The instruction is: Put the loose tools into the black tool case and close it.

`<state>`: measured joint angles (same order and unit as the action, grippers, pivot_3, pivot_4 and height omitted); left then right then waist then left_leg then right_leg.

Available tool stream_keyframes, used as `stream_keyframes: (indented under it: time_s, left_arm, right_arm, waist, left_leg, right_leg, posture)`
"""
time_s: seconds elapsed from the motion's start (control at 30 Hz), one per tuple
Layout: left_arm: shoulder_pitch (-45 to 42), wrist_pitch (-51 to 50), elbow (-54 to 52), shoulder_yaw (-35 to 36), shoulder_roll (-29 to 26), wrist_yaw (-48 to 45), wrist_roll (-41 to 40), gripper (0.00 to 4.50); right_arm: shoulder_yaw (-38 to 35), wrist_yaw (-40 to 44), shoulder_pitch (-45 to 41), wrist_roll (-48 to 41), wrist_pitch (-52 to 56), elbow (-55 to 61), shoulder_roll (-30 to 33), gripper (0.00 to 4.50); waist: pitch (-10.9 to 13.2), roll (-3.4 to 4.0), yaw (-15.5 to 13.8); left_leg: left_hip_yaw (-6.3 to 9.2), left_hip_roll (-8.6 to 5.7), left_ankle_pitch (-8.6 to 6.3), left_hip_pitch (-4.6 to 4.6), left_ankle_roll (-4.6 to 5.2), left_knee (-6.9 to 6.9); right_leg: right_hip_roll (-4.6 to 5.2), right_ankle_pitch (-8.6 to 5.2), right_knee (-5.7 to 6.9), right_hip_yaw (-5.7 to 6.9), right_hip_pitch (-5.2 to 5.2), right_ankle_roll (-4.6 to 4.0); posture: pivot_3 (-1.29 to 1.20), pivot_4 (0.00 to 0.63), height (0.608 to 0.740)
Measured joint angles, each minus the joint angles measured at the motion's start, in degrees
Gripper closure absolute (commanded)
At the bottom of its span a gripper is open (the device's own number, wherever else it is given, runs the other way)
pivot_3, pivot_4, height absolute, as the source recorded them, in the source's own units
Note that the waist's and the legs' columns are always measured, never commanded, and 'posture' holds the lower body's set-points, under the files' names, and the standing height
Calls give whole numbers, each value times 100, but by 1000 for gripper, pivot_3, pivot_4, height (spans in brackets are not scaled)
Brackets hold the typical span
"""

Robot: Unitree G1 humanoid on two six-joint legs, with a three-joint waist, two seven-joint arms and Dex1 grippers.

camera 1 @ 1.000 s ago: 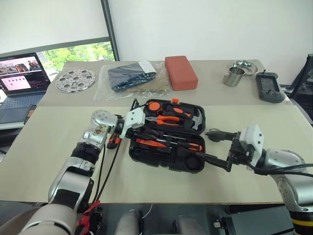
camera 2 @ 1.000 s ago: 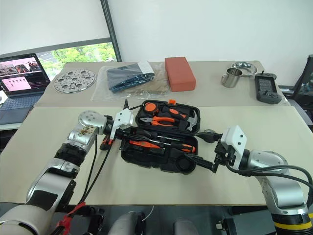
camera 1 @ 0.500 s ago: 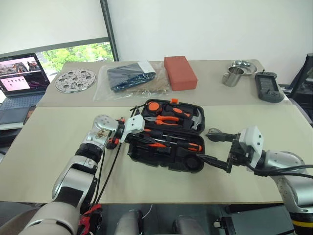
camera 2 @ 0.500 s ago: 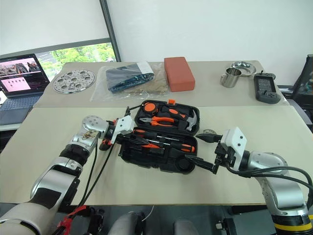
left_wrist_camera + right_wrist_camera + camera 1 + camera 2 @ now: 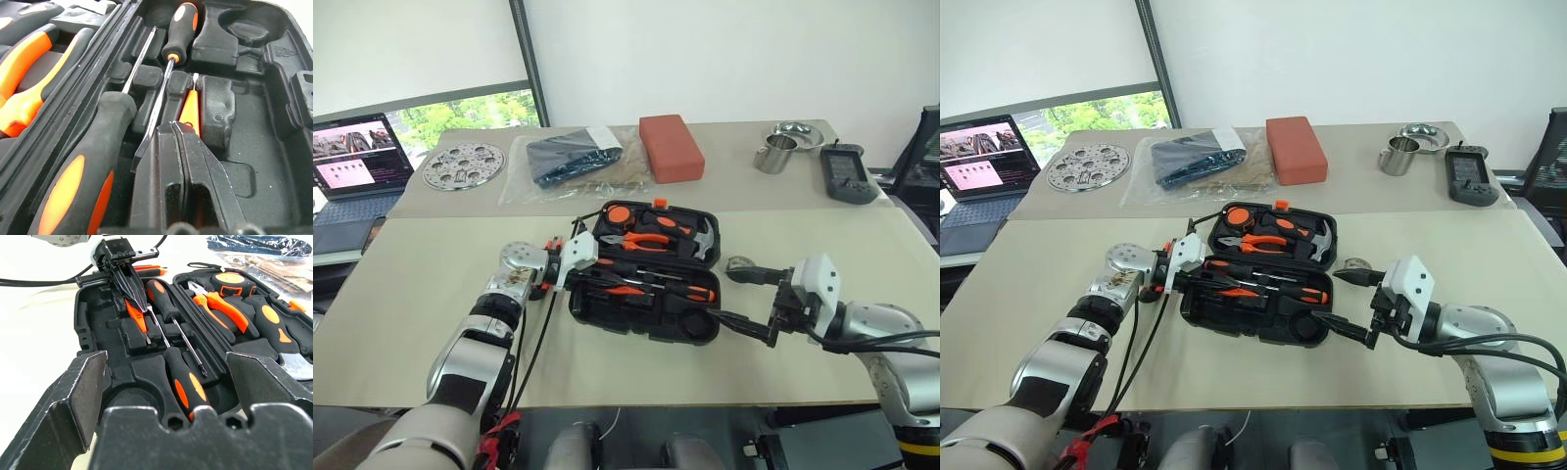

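The left gripper, jaws pinching the slim orange screwdriver, is picking it up from the tool case; the right gripper is waiting, jaws wide.

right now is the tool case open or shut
Open. The black tool case lies flat on the table with its lid folded back, so the pliers and two screwdrivers inside show in their moulded slots.
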<state>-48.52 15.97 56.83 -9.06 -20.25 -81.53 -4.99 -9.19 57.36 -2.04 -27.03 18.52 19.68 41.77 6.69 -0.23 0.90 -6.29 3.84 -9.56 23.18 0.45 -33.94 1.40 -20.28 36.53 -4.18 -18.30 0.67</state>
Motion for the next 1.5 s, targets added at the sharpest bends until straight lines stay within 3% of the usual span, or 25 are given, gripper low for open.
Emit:
stream_keyframes:
  time_s: [0.03, 0.13, 0.27, 0.47, 0.67, 0.8, 1.03, 1.3, 1.4, 1.5]
  left_arm:
    - [70, -126, -156, 107, -12, 55, -96, 4445]
    - [275, -628, -877, 423, -172, 230, -420, 3733]
    - [582, -1196, -1889, 820, -417, 517, -755, 2199]
    - [1637, -2073, -3745, 1686, -618, 2260, -1057, 17]
    - [2975, -3620, -5173, 1931, -691, 4283, -526, 17]
    - [3245, -4351, -5511, 1882, -437, 5219, -203, 17]
    - [3272, -4855, -5844, 1391, -59, 5762, -138, 17]
    - [3131, -5049, -5736, 1215, -12, 6137, 25, 17]
    - [3085, -5197, -5732, 1226, 77, 6189, -29, 784]
    - [3080, -5267, -5720, 1235, 131, 6195, -130, 1960]
  right_arm:
    - [1, 2, -6, 2, -1, -3, 0, 0]
    - [36, 7, -77, 32, -2, -21, 0, 0]
    - [95, 14, -174, 44, -46, -51, -4, 0]
    - [215, -2, -491, -62, -45, -142, -224, 0]
    - [268, 67, -677, -114, -45, -310, -262, 0]
    - [366, 147, -811, -113, -45, -431, -261, 0]
    - [389, 212, -891, -103, -46, -450, -241, 0]
    - [388, 171, -784, -101, -46, -415, -187, 0]
    - [385, 119, -775, -106, -45, -378, -187, 0]
    - [369, 88, -759, -121, -45, -324, -195, 0]
  waist:
    - [0, 1, 0]
    - [3, -1, 2]
    - [2, -1, -16]
    - [2, 0, -9]
    - [3, -1, -33]
    - [4, -3, -71]
    - [4, -4, -85]
    - [4, -4, -61]
    - [3, -3, -63]
    - [3, -3, -61]
  left_leg:
    - [0, 1, 0, 2, 0, 0]
    - [2, 6, 2, 3, -3, 1]
    - [3, 6, 2, -1, -3, 1]
    - [7, 11, 3, -6, -4, 1]
    - [10, 9, 2, -12, -4, 4]
    - [7, 4, 3, -9, -5, 3]
    - [6, 5, 4, -12, -7, 8]
    - [6, 4, 7, -14, -11, 10]
    - [6, 3, 7, -18, -12, 10]
    - [6, 4, 7, -22, -13, 11]
  right_leg:
    - [0, 0, 3, 0, -4, 0]
    - [-4, 0, 13, 0, -9, 1]
    - [1, -1, 14, 1, -3, 1]
    - [3, -1, 16, 0, 1, 1]
    - [11, -1, 15, -3, 6, 1]
    - [19, -1, 13, -3, 5, 1]
    - [14, 0, 11, -4, 4, 0]
    - [14, 0, 9, -6, 5, 0]
    - [15, 0, 10, -6, 8, 0]
    - [15, 0, 10, -6, 10, 0]
  posture:
    - [0, 150, 740]
    - [0, 150, 740]
    - [0, 150, 740]
    - [0, 150, 740]
    - [0, 150, 740]
    - [0, 150, 740]
    - [0, 150, 740]
    - [0, 150, 740]
    - [0, 150, 740]
    - [0, 150, 740]
